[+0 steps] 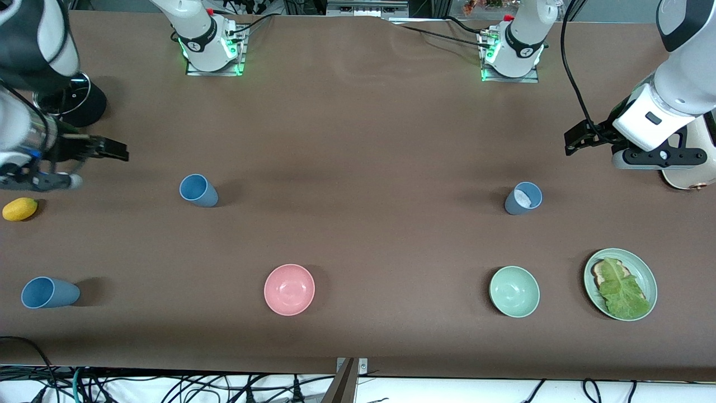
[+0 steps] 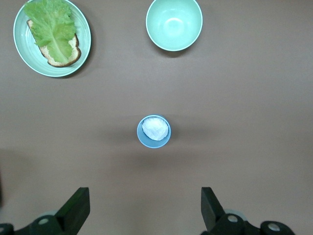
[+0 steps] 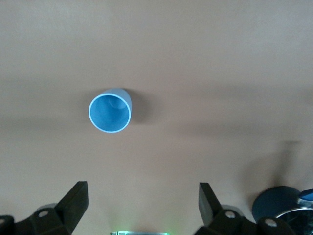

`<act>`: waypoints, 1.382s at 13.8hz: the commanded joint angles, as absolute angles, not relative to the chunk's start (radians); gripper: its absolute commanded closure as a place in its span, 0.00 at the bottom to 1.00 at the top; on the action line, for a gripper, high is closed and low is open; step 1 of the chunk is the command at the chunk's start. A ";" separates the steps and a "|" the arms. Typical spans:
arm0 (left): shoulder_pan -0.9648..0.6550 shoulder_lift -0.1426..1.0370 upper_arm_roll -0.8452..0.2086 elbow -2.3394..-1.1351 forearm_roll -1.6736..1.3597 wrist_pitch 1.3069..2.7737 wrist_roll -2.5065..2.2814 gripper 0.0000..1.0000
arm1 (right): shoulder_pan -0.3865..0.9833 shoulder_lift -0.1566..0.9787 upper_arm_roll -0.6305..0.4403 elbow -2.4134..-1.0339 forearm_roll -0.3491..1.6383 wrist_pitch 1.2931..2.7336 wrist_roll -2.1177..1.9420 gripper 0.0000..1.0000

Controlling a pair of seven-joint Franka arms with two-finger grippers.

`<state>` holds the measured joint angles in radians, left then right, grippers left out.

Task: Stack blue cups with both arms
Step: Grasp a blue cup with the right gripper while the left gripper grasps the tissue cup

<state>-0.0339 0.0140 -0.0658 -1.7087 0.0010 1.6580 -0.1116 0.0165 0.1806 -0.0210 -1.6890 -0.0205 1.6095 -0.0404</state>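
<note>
I'm placing everything against the pink bowl point(image 1: 289, 289), which sits on the brown table point(image 1: 358, 140) close to the front camera.

Both arms hang up in the air at the table's two ends. The left gripper point(image 2: 145, 210) is over bare table at the left arm's end, its fingers spread wide with nothing between them. The right gripper point(image 3: 142, 208) is over bare table at the right arm's end, fingers likewise spread and empty.

The green plate point(image 1: 643, 268) with bread and lettuce lies at the left arm's end, with the pale green bowl point(image 1: 514, 291) between it and the pink bowl.

Three blue cups stand upright. The slate-blue cup point(image 1: 523, 198), whitish inside, stands farther from the camera than the pale green bowl. A sky-blue cup point(image 1: 198, 190) stands farther from the camera than the pink bowl, toward the right arm's end. Another sky-blue cup point(image 1: 49, 293) stands level with the pink bowl, near the right arm's end.

A yellow lemon-like thing point(image 1: 19, 209) lies at that same end.
</note>
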 commanded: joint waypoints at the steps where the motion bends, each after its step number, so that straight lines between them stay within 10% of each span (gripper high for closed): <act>1: -0.028 0.064 -0.058 -1.684 -0.015 1.646 -0.086 0.00 | 0.028 0.270 -0.020 -1.704 -0.020 1.621 -0.040 0.00; 8: 0.018 0.277 -0.060 -1.726 -0.009 1.817 0.050 0.00 | 0.038 0.354 -0.020 -1.928 -0.018 1.968 -0.028 0.00; 14: 0.018 0.298 -0.061 -2.038 0.004 2.219 0.083 0.01 | 0.043 0.402 -0.020 -1.924 -0.018 2.002 -0.028 0.01; 19: 0.037 0.328 -0.061 -2.092 0.018 2.304 0.156 0.08 | 0.054 0.406 -0.018 -1.927 -0.017 2.022 -0.028 0.87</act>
<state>0.0228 0.3390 -0.0585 -2.0732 0.0027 2.2924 0.1209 0.0470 0.4023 -0.0197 -1.9248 -0.0204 2.0059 -0.0379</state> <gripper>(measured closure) 0.035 0.357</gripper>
